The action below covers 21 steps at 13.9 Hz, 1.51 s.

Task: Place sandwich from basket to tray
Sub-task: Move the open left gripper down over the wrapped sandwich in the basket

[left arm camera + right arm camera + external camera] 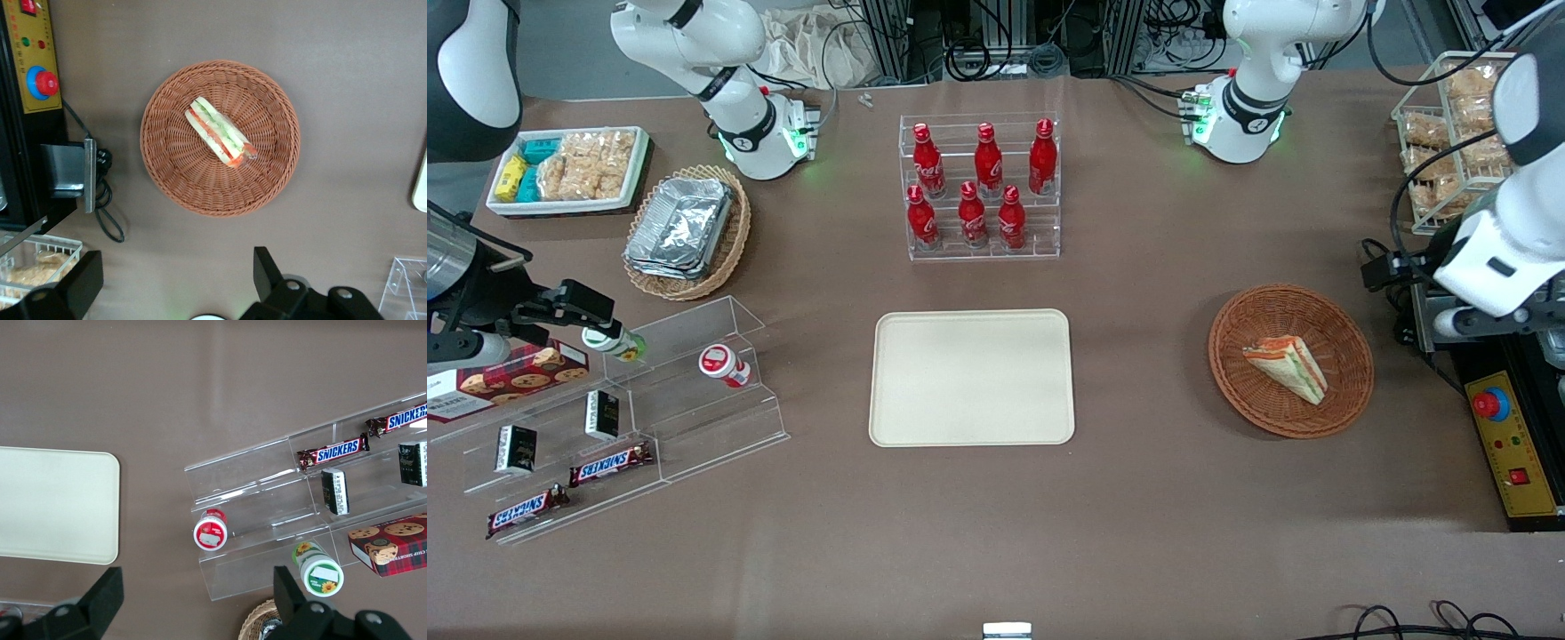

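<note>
Lying on its side in the basket [1289, 360], the sandwich [1288, 366] points its narrow end toward the front camera, nothing covering it; the gripper [177, 283] hangs above, fingers spread apart, while the tray [972, 377] lies well apart.

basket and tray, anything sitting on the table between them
Nothing: the front view shows only bare brown tabletop between the basket, which holds the sandwich, and the tray. The open gripper hangs above the table beside the basket.
</note>
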Each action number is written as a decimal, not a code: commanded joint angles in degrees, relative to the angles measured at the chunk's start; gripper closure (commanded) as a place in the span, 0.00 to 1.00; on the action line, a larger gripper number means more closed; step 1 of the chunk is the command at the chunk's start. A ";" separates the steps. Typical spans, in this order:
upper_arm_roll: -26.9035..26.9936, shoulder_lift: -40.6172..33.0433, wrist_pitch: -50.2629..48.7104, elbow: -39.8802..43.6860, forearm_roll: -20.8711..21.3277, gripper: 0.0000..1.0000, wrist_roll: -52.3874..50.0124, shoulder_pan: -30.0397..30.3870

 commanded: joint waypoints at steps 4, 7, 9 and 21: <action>0.48 -3.60 10.79 -13.03 -0.38 0.00 -4.12 0.13; 0.56 -3.78 16.68 -18.22 -0.47 0.00 -8.94 0.22; 0.48 -3.60 20.46 -21.21 -0.47 0.00 -12.82 0.75; 0.48 6.06 39.81 -27.99 -1.87 0.00 -37.80 1.27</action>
